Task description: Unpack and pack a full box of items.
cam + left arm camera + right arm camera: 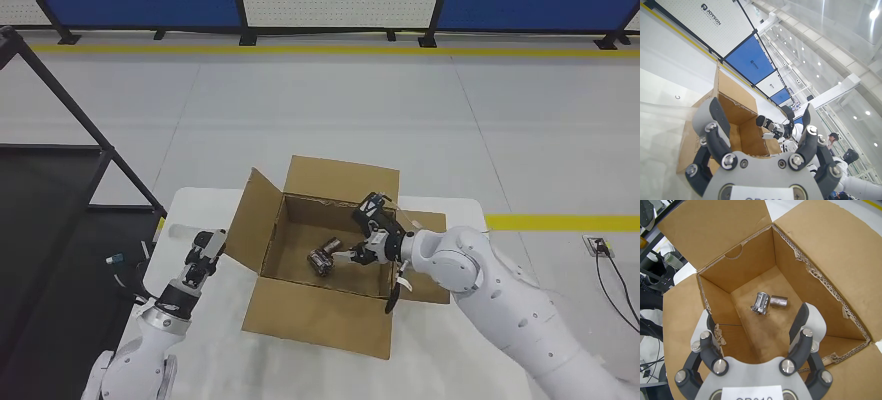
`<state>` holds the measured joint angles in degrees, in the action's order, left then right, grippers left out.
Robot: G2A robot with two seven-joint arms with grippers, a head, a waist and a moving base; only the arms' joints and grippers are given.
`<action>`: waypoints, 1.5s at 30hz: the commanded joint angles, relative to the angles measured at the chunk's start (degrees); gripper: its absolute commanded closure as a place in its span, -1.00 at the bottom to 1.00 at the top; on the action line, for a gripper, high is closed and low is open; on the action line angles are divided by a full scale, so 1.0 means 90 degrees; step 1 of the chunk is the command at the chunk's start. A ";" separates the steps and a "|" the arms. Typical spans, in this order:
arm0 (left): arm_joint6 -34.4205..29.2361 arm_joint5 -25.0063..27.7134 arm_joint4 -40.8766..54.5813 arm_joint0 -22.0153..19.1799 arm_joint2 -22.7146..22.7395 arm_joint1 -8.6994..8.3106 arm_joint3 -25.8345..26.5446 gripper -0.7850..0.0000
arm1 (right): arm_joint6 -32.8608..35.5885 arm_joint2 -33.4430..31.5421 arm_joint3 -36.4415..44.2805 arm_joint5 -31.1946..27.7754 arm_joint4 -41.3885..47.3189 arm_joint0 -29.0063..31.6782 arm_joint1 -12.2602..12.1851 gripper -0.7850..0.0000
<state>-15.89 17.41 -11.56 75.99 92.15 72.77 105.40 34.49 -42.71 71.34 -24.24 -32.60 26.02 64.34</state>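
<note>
**Worktop.** The white worktop [290, 365] carries one open cardboard box [320, 310], all four flaps folded outward.

**Box.** The inner rim is ragged along the right wall and at the near corners, with loose shreds of corrugated board.

**Arms.** The right arm reaches over the right flap, its wrist tilted down into the opening. The left arm rises from the near left of the worktop, its forearm angled towards the box's left flap.

**Tools.** The right tool [756, 313] hangs at about rim height over the box floor, spread wide and holding nothing. The left tool [210, 243] is near the left flap but not seen to touch it, likewise wide open and empty.

**Contents.** Two metal parts lie on their sides on the box floor, below the right tool. One is a slotted, flanged cylinder [760, 303]; the other is a plain sleeve [779, 301]. They lie roughly at right angles, the sleeve's end facing the flanged cylinder's side, too close to tell whether they touch.

**Hazards, as judged.**
- Both parts are round and will probably roll if a finger strikes off-centre.
- Closing on one is likely to nudge its neighbour.
- The wide-spread fingers could snag the torn rim on the way down.
- Nothing steadies the box, so a snag might drag it across the worktop.
</note>
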 commanded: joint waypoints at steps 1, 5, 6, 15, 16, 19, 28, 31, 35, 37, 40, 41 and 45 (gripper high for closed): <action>0.0000 0.0000 0.0000 0.0000 0.0000 0.0000 0.0000 -1.00 | 0.0000 0.0000 0.0000 0.0000 0.0000 0.0000 0.0000 -1.00; 0.0164 -0.0129 0.0056 0.0020 0.0018 0.0007 0.0016 -1.00 | -0.0020 0.0084 0.0040 0.0366 0.0071 0.0041 0.0072 -1.00; 0.0239 -0.0187 0.0070 0.0030 0.0031 0.0009 0.0016 -1.00 | 0.0065 0.0169 0.0029 0.0615 0.0037 -0.0029 0.0128 -1.00; 0.0967 -0.0246 0.0310 0.0526 0.0424 0.0016 0.0333 -1.00 | 0.0688 0.1534 -0.0950 0.1811 -0.0158 -0.1095 0.1072 -1.00; 0.1061 -0.0228 0.0369 0.0590 0.0481 0.0019 0.0372 -1.00 | 0.0742 0.1698 -0.1133 0.1918 -0.0195 -0.1202 0.1210 -1.00; 0.1232 -0.0153 0.0566 0.0775 0.0627 0.0024 0.0475 -1.00 | 0.0768 0.2065 -0.1741 0.1903 -0.0078 -0.1443 0.1622 -1.00; 0.1261 0.0070 0.0909 0.0968 0.0742 0.0030 0.0601 -1.00 | 0.0979 0.2749 -0.3682 0.1944 -0.0009 -0.1842 0.2771 -1.00; 0.1236 0.0084 0.0900 0.0919 0.0691 0.0031 0.0546 -1.00 | 0.0975 0.2857 -0.4160 0.2102 -0.0097 -0.1886 0.3061 -1.00; 0.1180 0.0106 0.0889 0.0854 0.0655 0.0029 0.0500 -1.00 | 0.0985 0.2892 -0.4703 0.2093 -0.0082 -0.1910 0.3365 -1.00; 0.1171 0.0113 0.0882 0.0830 0.0657 0.0027 0.0484 -1.00 | 0.1036 0.2898 -0.4925 0.2007 -0.0074 -0.1917 0.3484 -0.94; 0.1162 0.0118 0.0885 0.0802 0.0656 0.0026 0.0450 -1.00 | 0.1037 0.2873 -0.5211 0.1910 -0.0050 -0.1932 0.3630 -0.62; 0.1160 0.0117 0.0891 0.0797 0.0653 0.0026 0.0435 -1.00 | 0.1033 0.2860 -0.5296 0.1878 -0.0038 -0.1937 0.3672 -0.41; 0.1162 0.0101 0.0874 0.0764 0.0639 0.0025 0.0388 -1.00 | 0.1036 0.2811 -0.5566 0.1767 -0.0023 -0.1972 0.3817 -0.12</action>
<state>-5.45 18.41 -3.63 82.95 97.92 73.00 108.96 43.75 -17.30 21.78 -8.10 -32.83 8.34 98.42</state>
